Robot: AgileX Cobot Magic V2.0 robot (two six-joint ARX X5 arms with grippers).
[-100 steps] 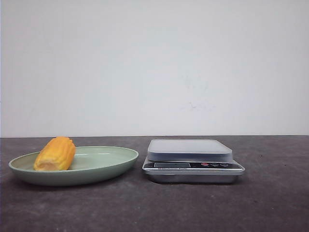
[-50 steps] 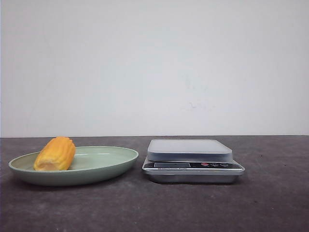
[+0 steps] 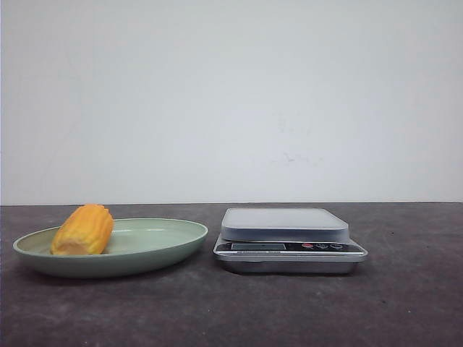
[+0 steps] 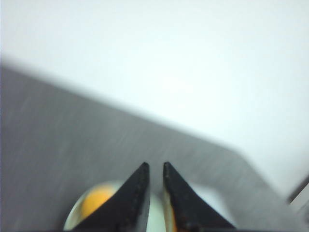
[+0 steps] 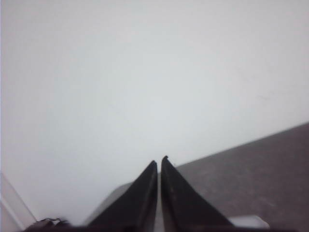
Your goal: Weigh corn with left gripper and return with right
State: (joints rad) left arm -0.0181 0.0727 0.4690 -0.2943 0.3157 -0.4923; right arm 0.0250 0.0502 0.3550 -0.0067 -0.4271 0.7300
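The corn point(image 3: 83, 230), a short yellow-orange cob, lies on the left part of a pale green plate point(image 3: 173, 242) at the table's left. It shows blurred in the left wrist view point(image 4: 96, 199), on the plate point(image 4: 212, 195), behind the fingers. My left gripper point(image 4: 155, 165) is raised, short of the plate, its black fingers a narrow gap apart with nothing between them. My right gripper point(image 5: 159, 160) is shut and empty, over the dark table. Neither gripper shows in the front view.
A silver kitchen scale point(image 3: 286, 224) with a grey platform stands just right of the plate, with buttons and a display on its front. The dark table point(image 3: 231, 311) runs to a white wall behind.
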